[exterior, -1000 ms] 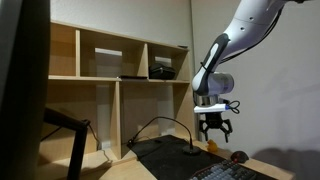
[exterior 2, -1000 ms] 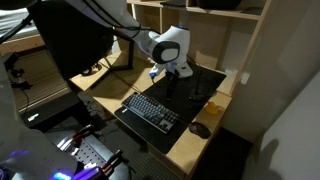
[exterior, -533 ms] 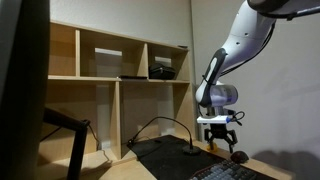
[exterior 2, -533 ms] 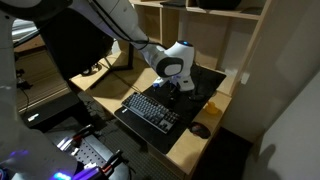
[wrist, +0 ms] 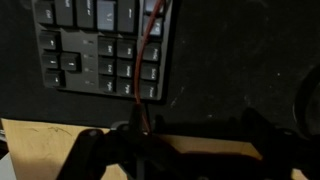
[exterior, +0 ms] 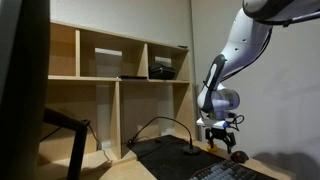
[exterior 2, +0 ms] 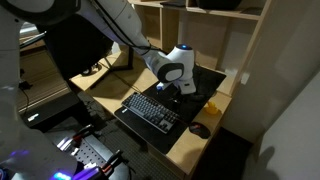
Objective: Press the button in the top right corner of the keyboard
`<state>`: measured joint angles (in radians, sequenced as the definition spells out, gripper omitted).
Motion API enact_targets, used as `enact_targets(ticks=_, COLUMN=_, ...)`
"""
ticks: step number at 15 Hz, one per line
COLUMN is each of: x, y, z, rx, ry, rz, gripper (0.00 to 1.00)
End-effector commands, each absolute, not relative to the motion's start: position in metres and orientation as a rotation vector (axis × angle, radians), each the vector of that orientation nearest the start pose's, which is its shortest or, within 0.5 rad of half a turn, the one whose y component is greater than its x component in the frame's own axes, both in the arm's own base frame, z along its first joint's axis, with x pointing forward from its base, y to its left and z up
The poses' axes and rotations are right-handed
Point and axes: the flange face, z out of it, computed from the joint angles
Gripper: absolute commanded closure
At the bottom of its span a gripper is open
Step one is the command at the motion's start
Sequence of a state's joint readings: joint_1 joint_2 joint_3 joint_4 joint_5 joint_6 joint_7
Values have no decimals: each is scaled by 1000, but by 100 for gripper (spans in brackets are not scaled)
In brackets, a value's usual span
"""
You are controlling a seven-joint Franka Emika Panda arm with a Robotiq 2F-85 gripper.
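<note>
The black keyboard (exterior 2: 151,110) lies on a black desk mat (exterior 2: 205,88). It also shows at the bottom of an exterior view (exterior: 226,172) and across the top of the wrist view (wrist: 100,52), with a thin red cable running over its keys. My gripper (exterior 2: 173,95) hangs low over the mat just beyond the keyboard's far right end and shows in an exterior view (exterior: 218,140) as well. In the wrist view its dark fingers (wrist: 170,150) stand apart and hold nothing. It is dim, but no fingertip touches a key.
A dark mouse (exterior 2: 200,130) sits on the desk right of the keyboard and shows in an exterior view (exterior: 238,156) too. Wooden shelving (exterior: 120,70) stands behind the desk. A monitor (exterior 2: 85,40) stands at the left. A black cable (exterior: 160,125) arcs over the mat.
The arm has come down and the gripper has dropped closer to the mat near the keyboard's far right end. The keyboard and mouse have not moved.
</note>
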<state>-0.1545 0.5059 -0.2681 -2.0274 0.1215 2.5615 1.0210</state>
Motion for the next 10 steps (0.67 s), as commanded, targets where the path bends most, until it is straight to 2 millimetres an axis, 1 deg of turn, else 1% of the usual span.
enact_targets(ticks=1, x=553, y=-252, z=202, rx=-2289, ry=2214, rz=-137, gripper=0)
enact_targets(ticks=3, x=552, y=-258, z=194, rx=-2262, ry=2254, rz=-163, gripper=0)
enact_targets(ticks=4, x=552, y=-259, z=193, rx=-2257, ry=2260, rz=-168, gripper=0)
enact_targets(ticks=5, x=553, y=-259, z=193, rx=-2256, ry=2262, rz=-170, gripper=0)
enact_targets(ticks=6, x=555, y=-257, z=190, rx=-2267, ry=2258, rz=-173, gripper=0)
enact_targets(ticks=8, x=559, y=-251, z=183, rx=-2234, ry=2257, rz=-183, gripper=0)
enact_targets(ticks=10, x=561, y=-252, z=174, rx=-2182, ry=2319, rz=-187, gripper=0)
